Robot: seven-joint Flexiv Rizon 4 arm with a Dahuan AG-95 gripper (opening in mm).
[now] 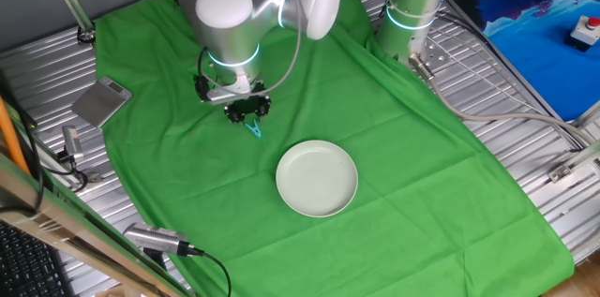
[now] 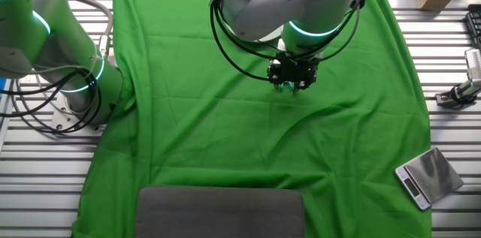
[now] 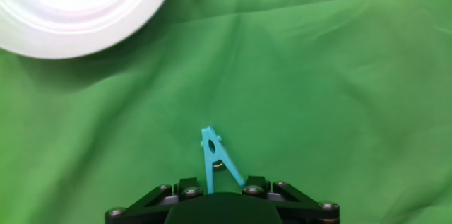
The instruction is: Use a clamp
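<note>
The teal clamp sticks out from between my fingers, its V-shaped legs reaching back into the gripper and its tip pointing away. In one fixed view the gripper hangs low over the green cloth with the clamp at its tip, left of and behind the white round plate. In the other fixed view the gripper shows only a sliver of teal below it. The plate's rim fills the hand view's top left corner. The gripper is partly open around the clamp's legs.
A green cloth covers the table. A small silver scale lies at the cloth's edge, also in the other fixed view. A second arm's base stands at the back. A grey pad lies at the near edge.
</note>
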